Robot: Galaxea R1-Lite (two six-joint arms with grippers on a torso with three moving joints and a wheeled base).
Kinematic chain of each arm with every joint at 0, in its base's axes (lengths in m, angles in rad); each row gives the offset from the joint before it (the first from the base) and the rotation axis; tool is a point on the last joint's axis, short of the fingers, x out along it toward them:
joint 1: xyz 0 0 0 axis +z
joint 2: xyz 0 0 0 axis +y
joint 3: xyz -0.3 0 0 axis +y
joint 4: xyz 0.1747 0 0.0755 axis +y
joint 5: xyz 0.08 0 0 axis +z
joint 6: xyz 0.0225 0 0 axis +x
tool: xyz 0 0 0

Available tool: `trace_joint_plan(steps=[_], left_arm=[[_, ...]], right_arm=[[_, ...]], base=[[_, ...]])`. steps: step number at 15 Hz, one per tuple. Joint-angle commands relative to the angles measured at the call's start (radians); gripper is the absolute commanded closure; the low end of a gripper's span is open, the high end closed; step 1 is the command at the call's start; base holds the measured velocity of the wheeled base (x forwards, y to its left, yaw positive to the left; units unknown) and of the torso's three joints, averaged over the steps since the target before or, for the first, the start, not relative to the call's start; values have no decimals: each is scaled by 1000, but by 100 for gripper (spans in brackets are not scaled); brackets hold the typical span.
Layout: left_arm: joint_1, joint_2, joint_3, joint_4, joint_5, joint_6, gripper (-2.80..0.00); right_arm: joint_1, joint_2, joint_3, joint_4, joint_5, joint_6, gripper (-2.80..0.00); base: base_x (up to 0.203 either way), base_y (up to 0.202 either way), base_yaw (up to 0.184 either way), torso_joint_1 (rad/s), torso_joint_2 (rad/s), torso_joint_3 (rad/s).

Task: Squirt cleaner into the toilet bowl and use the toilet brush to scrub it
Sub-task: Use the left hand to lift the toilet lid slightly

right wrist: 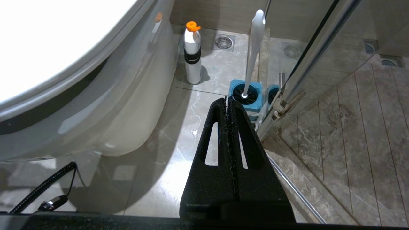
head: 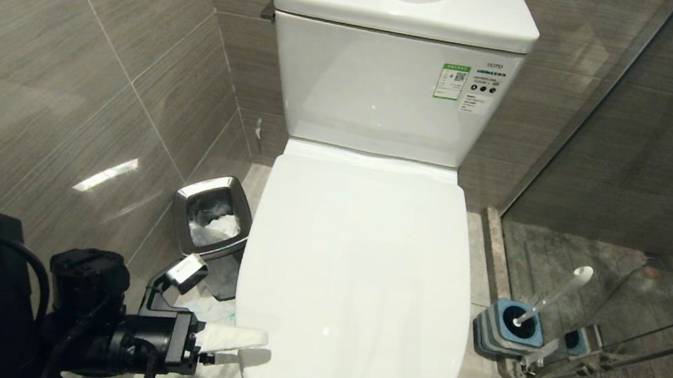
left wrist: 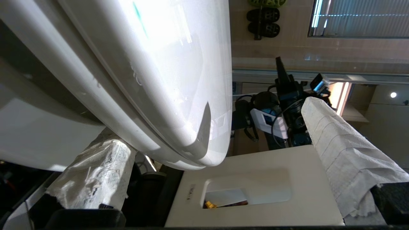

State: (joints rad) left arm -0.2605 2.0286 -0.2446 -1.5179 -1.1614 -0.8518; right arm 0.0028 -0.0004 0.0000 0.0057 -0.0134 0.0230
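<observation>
Left gripper [head: 242, 348], jaws spread wide, is hovering at the closed toilet's [head: 358, 280] front-left rim. Right gripper [right wrist: 227, 101] is sitting pressed together. Brush [head: 552, 296] is standing in its holder [head: 507, 328] on the floor.

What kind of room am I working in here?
A small tiled bathroom, most likely: a glossy white ceramic toilet with its lid shut, a slim white toilet brush in a blue-topped holder, and a glass shower partition.

Brand: "TOTO" in small grey letters, upper right of the front of the toilet bowl's [head: 363, 230] tank.
Sticker: green-and-white sticker [head: 451, 81] on the tank front, carrying a QR code (its print too small to read).
Second label: small white label [head: 473, 103] just beside it, unreadable.
</observation>
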Motion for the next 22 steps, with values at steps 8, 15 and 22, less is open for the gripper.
trace_joint_plan(steps=[8,15,22], left_arm=[[-22,-100,-39,-12,49,-79,-280],[-19,-198,-70,-12,95,-229,-280],[-49,-228,-130,-12,200,-345,-280]], right_arm=[[0,0,2,0,0,0,0],[0,0,2,0,0,0,0],[0,0,2,0,0,0,0]], base=[[0,0,0,0,0,0],[0,0,0,0,0,0],[0,0,0,1,9,-1]])
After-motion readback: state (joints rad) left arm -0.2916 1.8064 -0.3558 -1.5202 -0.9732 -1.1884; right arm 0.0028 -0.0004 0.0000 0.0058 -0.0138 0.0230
